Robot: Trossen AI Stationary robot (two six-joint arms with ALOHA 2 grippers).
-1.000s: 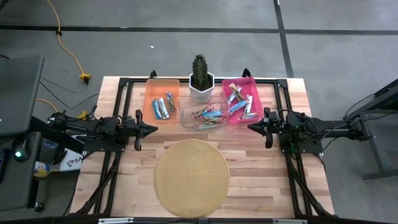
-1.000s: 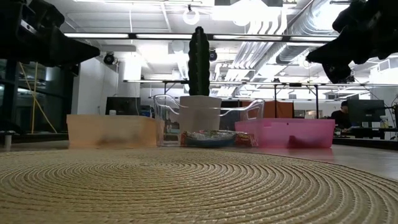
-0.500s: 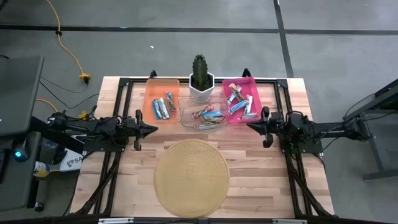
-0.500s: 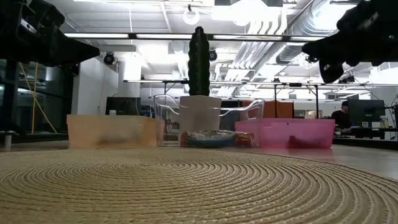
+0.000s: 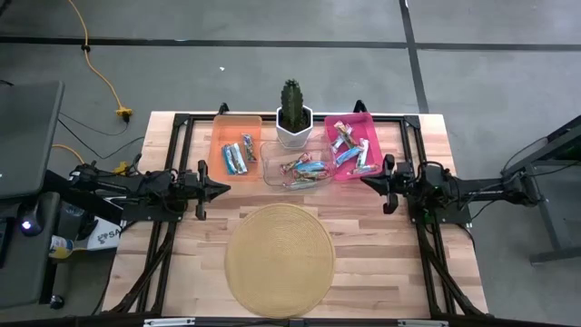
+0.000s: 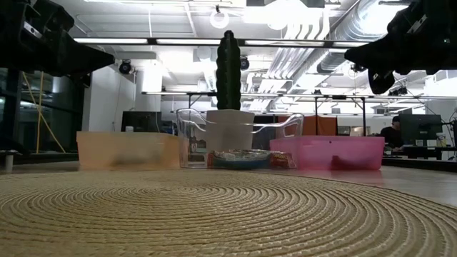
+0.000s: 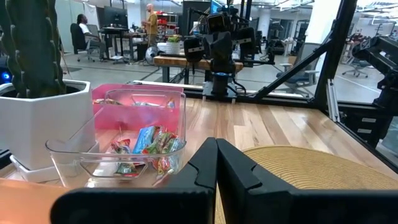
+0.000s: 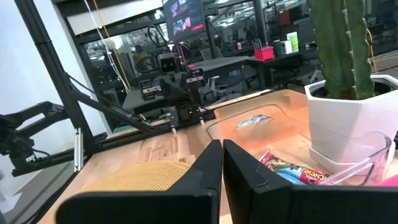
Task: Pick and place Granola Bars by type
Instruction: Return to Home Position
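Drawing level at home, my right gripper (image 5: 368, 184) has risen slightly and joins my motionless left gripper (image 5: 224, 189), both pinched closed and empty, with the granola bars (image 5: 301, 167) binned between and just beside them, sorting seemingly unfinished.

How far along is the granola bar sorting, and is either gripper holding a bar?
Done: blue bars lie in the orange bin, and more bars in the pink bin. In hand: nothing; the left gripper and right gripper are shut and empty, clear of the bins. Left: probably the several bars in the clear bin, if it is the source.
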